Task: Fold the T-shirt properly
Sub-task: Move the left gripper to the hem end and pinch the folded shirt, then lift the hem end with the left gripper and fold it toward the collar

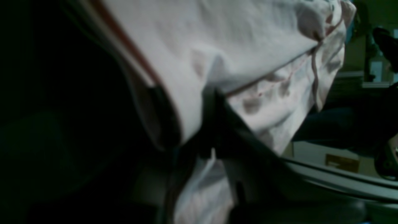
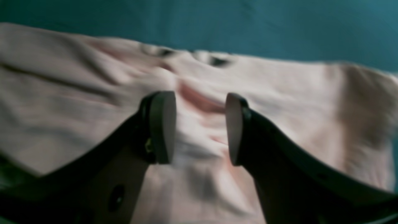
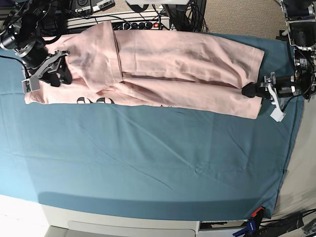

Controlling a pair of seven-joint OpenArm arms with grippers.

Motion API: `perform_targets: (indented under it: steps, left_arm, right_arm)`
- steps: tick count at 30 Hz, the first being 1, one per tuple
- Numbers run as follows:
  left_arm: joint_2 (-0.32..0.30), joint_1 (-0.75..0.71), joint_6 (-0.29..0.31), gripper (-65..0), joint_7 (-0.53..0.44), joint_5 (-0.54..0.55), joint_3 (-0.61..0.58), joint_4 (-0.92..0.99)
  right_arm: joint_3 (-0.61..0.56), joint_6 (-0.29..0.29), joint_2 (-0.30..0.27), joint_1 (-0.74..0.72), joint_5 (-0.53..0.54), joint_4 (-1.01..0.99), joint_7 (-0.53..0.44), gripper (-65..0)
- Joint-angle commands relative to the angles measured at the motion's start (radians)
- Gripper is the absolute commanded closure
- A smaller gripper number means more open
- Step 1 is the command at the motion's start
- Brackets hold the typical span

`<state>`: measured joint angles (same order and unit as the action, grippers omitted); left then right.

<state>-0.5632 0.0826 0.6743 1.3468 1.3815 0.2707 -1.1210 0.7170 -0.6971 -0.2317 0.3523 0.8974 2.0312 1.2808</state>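
Across table, T-shirt point(image 3: 173, 69) lengthwise left-right

Two black robot arms with silver-grey metal joints. The right end effector point(image 2: 199, 129) had two curved black fingers point(image 2: 161, 127) with flat, dark grey, roughly rectangular pads. The left end effector point(image 3: 253, 89) was black, with a white tag hanging beneath it.

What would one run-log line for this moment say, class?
task: fold T-shirt | left claw: shut on T-shirt edge | right claw: open above T-shirt | shirt: lengthwise-folded strip on teal cloth
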Motion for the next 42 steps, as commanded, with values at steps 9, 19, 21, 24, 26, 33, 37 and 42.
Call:
perform_targets:
  steps: [9, 19, 21, 24, 26, 33, 37, 42]
  left_arm:
    - [0.023, 0.002, 0.024, 0.0, 0.049, 0.102, 0.006, -0.207]
    - [0.176, -0.117, 0.024, 0.0, 0.008, 0.021, -0.191, -0.497]
    - [0.219, -0.112, 0.024, 0.0, -0.047, -0.056, -0.240, -0.498]
    - [0.290, -0.089, 0.024, 0.0, -0.098, -0.157, -0.306, -0.498]
    - [0.332, -0.070, 0.024, 0.0, -0.116, -0.205, -0.343, -0.497]
    - [0.450, -0.010, 0.024, 0.0, -0.173, -0.344, -0.459, -0.476]
    - [0.488, 0.016, 0.024, 0.0, -0.207, -0.403, -0.496, -0.449]
    - [0.501, 0.040, 0.024, 0.0, -0.226, -0.441, -0.503, -0.436]
  right_arm:
    - [0.005, 0.075, -0.012, -0.021, -0.238, 0.016, -0.159, -26.5]
    - [0.005, 0.134, -0.012, -0.020, -0.373, 0.016, -0.192, -26.5]
    - [0.005, 0.140, -0.012, -0.020, -0.397, 0.016, -0.196, -26.5]
    - [0.005, 0.148, -0.012, -0.020, -0.417, 0.016, -0.201, -26.5]
    - [0.005, 0.148, -0.012, -0.019, -0.420, 0.016, -0.201, -26.5]
    - [0.005, 0.148, -0.012, -0.019, -0.420, 0.016, -0.201, -26.5]
    - [0.005, 0.148, -0.012, -0.020, -0.420, 0.016, -0.201, -26.5]
    - [0.005, 0.148, -0.012, -0.020, -0.420, 0.016, -0.201, -26.5]
